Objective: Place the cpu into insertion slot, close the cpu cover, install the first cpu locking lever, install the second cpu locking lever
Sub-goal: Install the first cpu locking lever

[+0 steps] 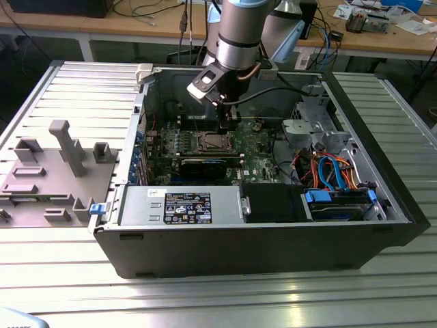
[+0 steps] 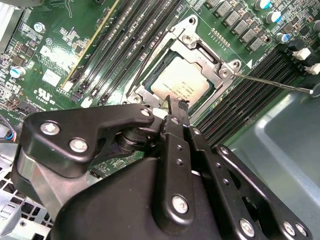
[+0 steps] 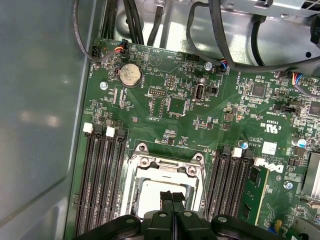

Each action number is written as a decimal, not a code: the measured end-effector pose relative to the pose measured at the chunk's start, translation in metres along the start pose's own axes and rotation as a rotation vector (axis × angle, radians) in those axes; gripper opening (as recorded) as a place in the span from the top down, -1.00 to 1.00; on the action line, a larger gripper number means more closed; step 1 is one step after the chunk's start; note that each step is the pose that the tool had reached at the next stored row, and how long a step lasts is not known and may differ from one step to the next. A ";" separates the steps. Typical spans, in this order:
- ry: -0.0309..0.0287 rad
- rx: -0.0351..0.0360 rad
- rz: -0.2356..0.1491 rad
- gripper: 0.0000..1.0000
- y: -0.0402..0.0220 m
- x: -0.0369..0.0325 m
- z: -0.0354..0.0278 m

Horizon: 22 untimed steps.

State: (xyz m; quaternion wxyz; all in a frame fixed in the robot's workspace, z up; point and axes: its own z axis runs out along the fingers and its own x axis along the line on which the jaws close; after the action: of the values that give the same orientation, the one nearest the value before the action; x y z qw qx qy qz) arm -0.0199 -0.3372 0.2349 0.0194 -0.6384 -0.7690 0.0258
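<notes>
Above one cpu (image 2: 182,88) (seated) hangs one closed pincer (image 2: 175,103).

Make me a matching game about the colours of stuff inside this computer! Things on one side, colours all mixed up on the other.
Things
1. circuit board
2. gripper
3. chip sitting in the socket
4. flat cable at the exterior view's right

Colours
A. black
B. blue
C. green
D. silvery grey

Right pairs: 1-C, 2-A, 3-D, 4-B.
</notes>
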 end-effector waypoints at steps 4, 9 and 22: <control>-0.0002 -0.0001 -0.003 0.79 0.0000 -0.0001 0.0000; -0.0006 -0.0001 -0.009 0.79 0.0000 -0.0001 0.0000; -0.0013 -0.0001 -0.019 0.79 0.0000 -0.0001 0.0000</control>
State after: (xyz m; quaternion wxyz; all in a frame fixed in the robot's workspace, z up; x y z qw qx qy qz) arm -0.0199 -0.3373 0.2349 0.0191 -0.6310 -0.7751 0.0260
